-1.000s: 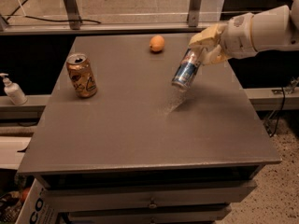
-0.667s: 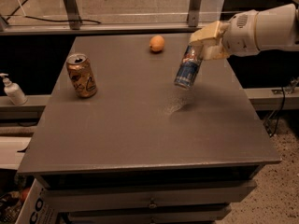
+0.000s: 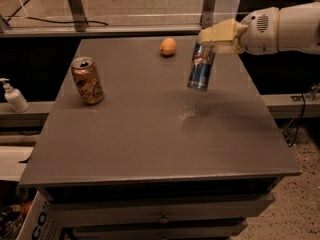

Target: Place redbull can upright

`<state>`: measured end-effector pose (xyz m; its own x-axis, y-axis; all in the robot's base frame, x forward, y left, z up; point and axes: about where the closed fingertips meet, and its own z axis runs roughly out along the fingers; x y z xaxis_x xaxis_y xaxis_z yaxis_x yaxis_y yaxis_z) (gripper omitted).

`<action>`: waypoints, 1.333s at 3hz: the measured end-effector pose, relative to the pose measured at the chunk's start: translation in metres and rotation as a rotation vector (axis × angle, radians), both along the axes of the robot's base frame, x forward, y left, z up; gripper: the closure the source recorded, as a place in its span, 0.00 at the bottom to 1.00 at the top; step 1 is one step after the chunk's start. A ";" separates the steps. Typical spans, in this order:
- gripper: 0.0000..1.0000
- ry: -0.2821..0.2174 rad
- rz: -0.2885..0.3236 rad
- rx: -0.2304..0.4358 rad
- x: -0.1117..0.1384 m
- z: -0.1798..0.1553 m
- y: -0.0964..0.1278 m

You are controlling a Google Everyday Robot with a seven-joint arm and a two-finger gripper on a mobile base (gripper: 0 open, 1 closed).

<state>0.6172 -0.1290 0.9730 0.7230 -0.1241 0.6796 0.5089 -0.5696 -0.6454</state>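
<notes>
Gripper: the gripper (image 3: 212,38) reaches in from 3 o'clock and hangs over the far right part of the worktop (image 3: 150,149).
Fingers: the fingers (image 3: 223,31) are closed on the top end of the redbull can (image 3: 201,66), which is all they hold.
Can: it is in the air at about 1 o'clock from the worktop's middle, clear of the surface. It is nearly vertical, with its base leaning slightly toward 7 o'clock.
Tip-over risk: if the can is let go at this lean, or from this height, it will likely land on the edge of its base, topple and roll.
Slip risk: the grip is only at the top of a smooth, slim can, so it could swing or slide out on the way down.
Edge risk: the right edge lies at 3 o'clock from the can, so a rolling can could go off that side.
Neighbours: the orange (image 3: 168,46) at 11 o'clock from the can and the gold can (image 3: 88,80) at 9 o'clock are both well apart from it. Neither looks likely to be hit.
</notes>
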 end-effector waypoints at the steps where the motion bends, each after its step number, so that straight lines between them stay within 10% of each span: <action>1: 1.00 -0.098 0.110 -0.025 -0.005 0.002 0.001; 4: 1.00 -0.242 0.257 -0.069 -0.013 -0.001 0.008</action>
<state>0.6038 -0.1209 0.9720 0.5420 0.0930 0.8352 0.7745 -0.4411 -0.4534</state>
